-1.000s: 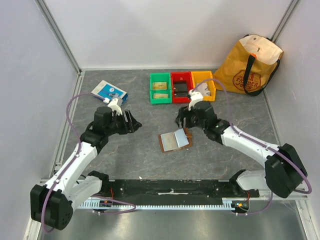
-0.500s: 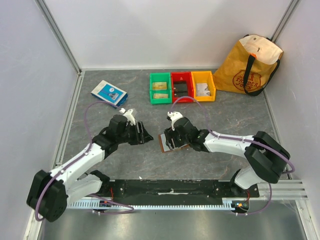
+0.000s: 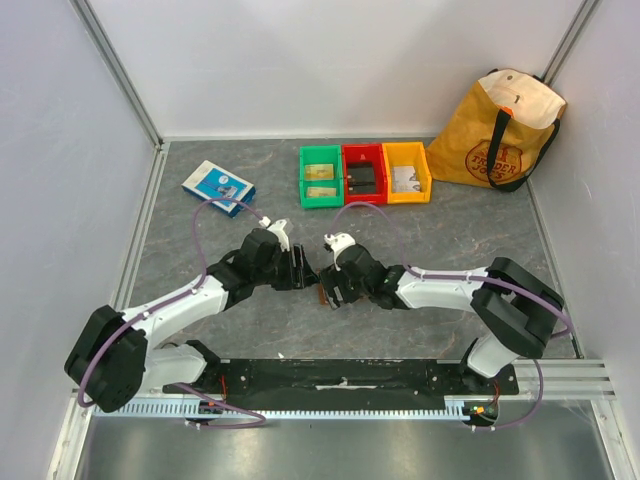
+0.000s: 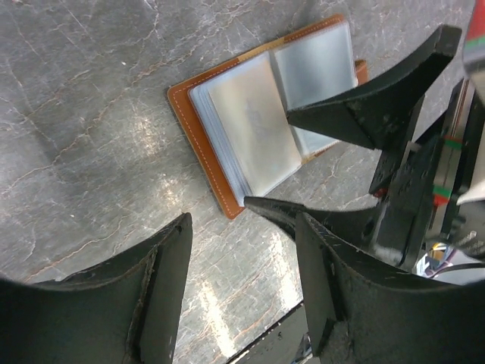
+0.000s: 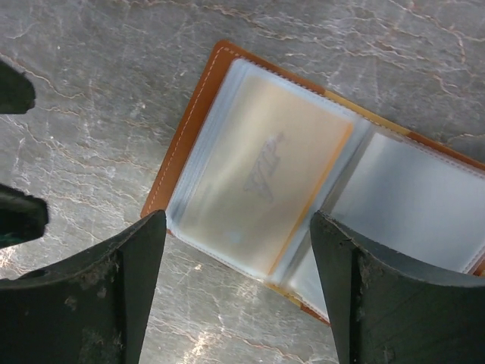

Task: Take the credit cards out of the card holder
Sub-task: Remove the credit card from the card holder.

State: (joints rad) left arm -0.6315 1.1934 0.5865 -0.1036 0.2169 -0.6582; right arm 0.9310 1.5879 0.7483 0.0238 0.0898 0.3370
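The card holder [image 5: 198, 114] lies open on the grey table, brown leather outside, clear sleeves inside. A tan credit card [image 5: 261, 171] shows through the left sleeve. In the top view the card holder [image 3: 322, 297] is almost wholly hidden under my right gripper [image 3: 336, 284]. My right gripper [image 5: 239, 265] is open, its fingers straddling the left page just above it. My left gripper [image 3: 306, 270] is open and empty, close to the holder's left edge; in its own view the left gripper [image 4: 242, 280] hovers over bare table beside the card holder [image 4: 258, 121].
A blue-and-white flat box [image 3: 218, 186] lies at the back left. Green [image 3: 304, 180], red [image 3: 363, 150] and yellow [image 3: 405, 148] bins stand at the back, the green one holding tan flat items. A yellow tote bag [image 3: 505, 130] stands back right. Walls close in both sides.
Both grippers have closed in on the card holder. The right one moved left and down over it, the left one moved right to its edge. Both stayed open.
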